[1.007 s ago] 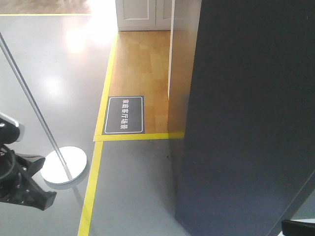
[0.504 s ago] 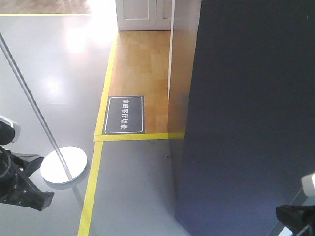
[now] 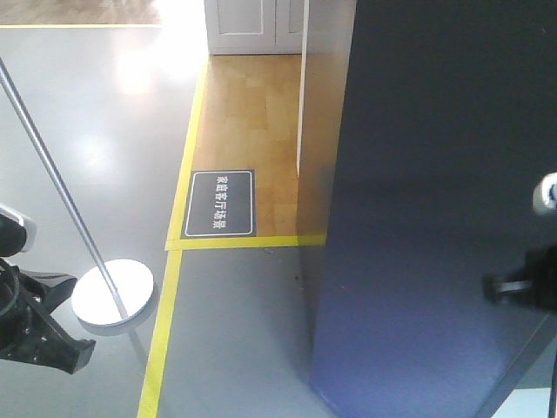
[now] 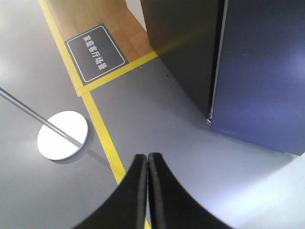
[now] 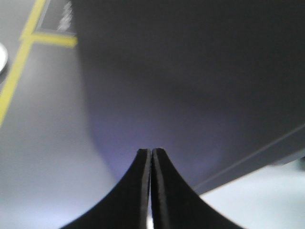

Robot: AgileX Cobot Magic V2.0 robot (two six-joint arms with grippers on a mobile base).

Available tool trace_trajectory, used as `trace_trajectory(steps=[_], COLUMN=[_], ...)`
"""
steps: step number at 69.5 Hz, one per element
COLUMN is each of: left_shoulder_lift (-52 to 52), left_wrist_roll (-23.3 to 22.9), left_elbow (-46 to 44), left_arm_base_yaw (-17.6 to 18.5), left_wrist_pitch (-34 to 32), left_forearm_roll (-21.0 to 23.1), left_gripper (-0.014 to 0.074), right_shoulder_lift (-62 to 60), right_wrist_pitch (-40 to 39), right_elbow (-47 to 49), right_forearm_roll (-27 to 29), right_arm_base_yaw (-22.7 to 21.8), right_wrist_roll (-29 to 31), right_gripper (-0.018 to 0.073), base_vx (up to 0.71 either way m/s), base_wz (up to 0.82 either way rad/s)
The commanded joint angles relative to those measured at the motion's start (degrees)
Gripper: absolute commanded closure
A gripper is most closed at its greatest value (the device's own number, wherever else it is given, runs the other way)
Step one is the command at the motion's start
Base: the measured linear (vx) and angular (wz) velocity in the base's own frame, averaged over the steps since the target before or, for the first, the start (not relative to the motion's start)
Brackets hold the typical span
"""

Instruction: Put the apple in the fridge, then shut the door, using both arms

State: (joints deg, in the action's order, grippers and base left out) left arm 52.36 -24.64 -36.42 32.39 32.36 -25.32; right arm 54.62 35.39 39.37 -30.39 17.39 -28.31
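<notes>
The apple is not in view in any frame. The door [image 3: 426, 200] is a tall dark blue panel that fills the right of the front view. In the left wrist view the door [image 4: 267, 71] stands beside the dark grey fridge [image 4: 183, 47], with a thin black edge between them. My left gripper [image 4: 147, 157] is shut and empty, low over the grey floor, and it shows at the lower left of the front view [image 3: 78, 355]. My right gripper [image 5: 151, 151] is shut and empty, pointing at the door's outer face. It shows at the right edge of the front view [image 3: 492, 285].
A thin metal pole on a round white base [image 3: 113, 294] stands at the left. Yellow floor tape [image 3: 161, 335] borders a wood floor area with a black floor sign [image 3: 219, 203]. A white cabinet [image 3: 252, 26] stands at the back.
My right arm has moved from the bottom right corner to mid-height in the front view, in front of the door. My left arm sank slightly, then stayed still.
</notes>
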Motion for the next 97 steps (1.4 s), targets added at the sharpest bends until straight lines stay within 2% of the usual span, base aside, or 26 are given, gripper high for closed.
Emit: trace_trajectory(steps=[1,13,20,27,43,53,72,97], left_shoulder_lift=[-0.81,-0.81,-0.81,-0.81,-0.81,-0.81,-0.81,-0.81], left_wrist_roll=[-0.71,-0.71,-0.71,-0.71,-0.71,-0.71,-0.71,-0.71], left_elbow=[-1.40,-1.40,-1.40,-1.40,-1.40,-1.40,-1.40,-1.40], left_arm_base_yaw=[0.17,0.17,0.17,0.17,0.17,0.17,0.17,0.17], left_wrist_pitch=[-3.21,-3.21,-3.21,-3.21,-3.20,-3.26,-3.20,-3.20], left_forearm_roll=[-0.99,-0.99,-0.99,-0.99,-0.99,-0.99,-0.99,-0.99], left_gripper=[0.0603,0.0603,0.0603,0.0603,0.0603,0.0603,0.0603,0.0603], right_shoulder_lift=[0.50,2.27,4.75,7.24,11.75,15.47,24.54,38.28], right_wrist_pitch=[-3.12,-3.11,-4.72,-8.61,-18.13,-22.58,-26.83,-29.27], right_elbow=[3.91,6.62,9.02,11.49,15.45,17.25,24.61,37.83], right_forearm_roll=[-12.20,-28.19,-30.85,-28.41,-14.12,-7.78,-6.49,-5.43], right_arm_base_yaw=[-0.26,-0.26,-2.39,-7.35,-18.23,-22.23,-26.69,-26.74], right_wrist_roll=[-7.64,-21.27,-24.34,-22.29,-9.40,-4.36,-1.16,-1.06], right_gripper=[0.0566,0.0563,0.0563,0.0563,0.0563,0.0563,0.0563,0.0563], base_vx=[0.00,0.00,0.00,0.00,0.00,0.00,0.00,0.00], base_wz=[0.00,0.00,0.00,0.00,0.00,0.00,0.00,0.00])
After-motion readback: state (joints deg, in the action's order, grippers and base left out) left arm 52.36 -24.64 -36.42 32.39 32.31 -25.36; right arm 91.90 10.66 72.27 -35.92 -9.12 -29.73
